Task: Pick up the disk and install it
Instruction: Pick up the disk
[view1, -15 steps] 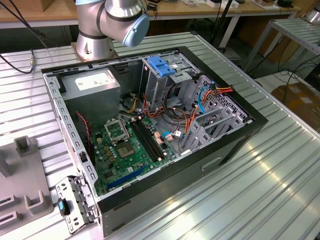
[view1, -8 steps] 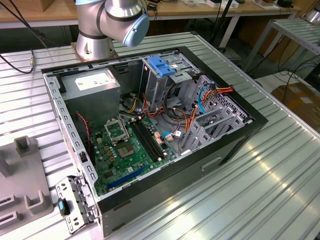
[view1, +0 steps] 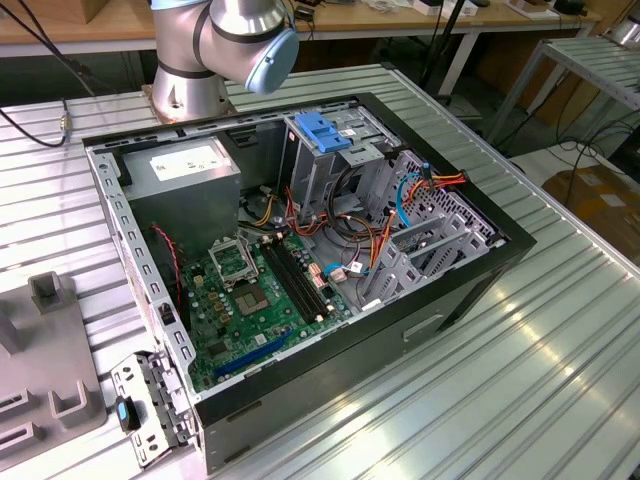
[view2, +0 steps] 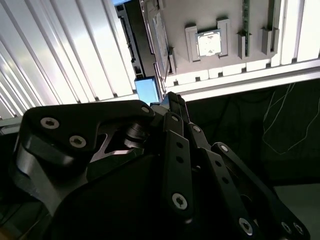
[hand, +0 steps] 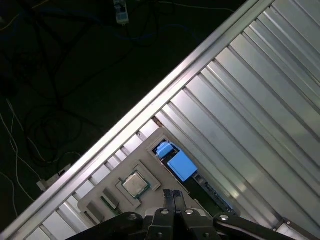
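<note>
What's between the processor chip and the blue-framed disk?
A raised grey bracket stands there. In the first wrist view, this part of the grey tray runs between the chip and the disk.

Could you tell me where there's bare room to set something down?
The widest bare patch is the ribbed aluminium tabletop on the exterior view's right of the open black computer case. On that view's left, a grey fixture tray takes the room. Inside, orange and blue cables crowd the metal drive cage.
</note>
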